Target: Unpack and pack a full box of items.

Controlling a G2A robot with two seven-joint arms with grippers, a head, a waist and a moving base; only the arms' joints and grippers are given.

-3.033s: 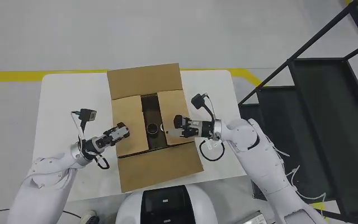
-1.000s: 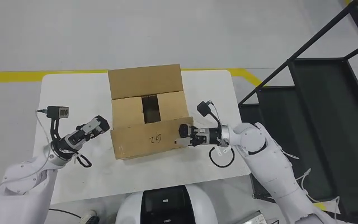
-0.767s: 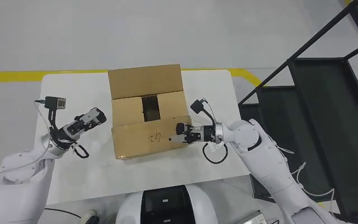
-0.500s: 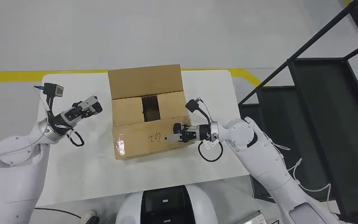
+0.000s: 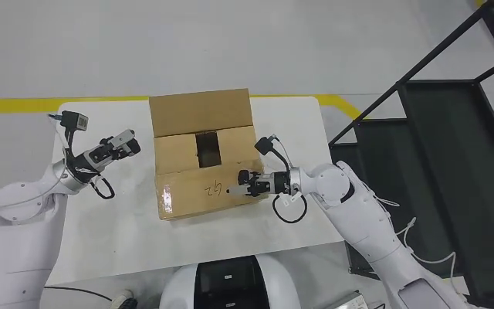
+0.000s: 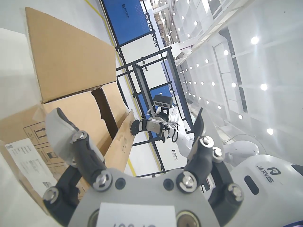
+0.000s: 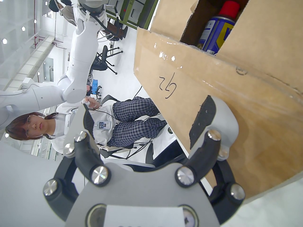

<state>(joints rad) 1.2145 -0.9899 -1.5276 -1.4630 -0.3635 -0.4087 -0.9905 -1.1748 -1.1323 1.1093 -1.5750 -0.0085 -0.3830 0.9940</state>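
White table (image 5: 93,232) with rounded corners carries one cardboard box (image 5: 235,147), centred between 3 and 9 o'clock and set toward 12 o'clock. The box's far flap (image 5: 202,116) is folded open toward 12, reaching the table edge there, and the 6 o'clock flap (image 5: 204,195) has a pen scribble on it. Tabletop shows at 3, 9 and 6 o'clock of the box, widest strip at 6.

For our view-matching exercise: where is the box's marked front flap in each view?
Top view: front flap stands at the box's near side, right gripper at its end.
Left wrist view: front flap edge-on, right gripper at its far corner.
Right wrist view: front flap broad, close before the right gripper.
Shared landmark: the dark gap in the box's top.
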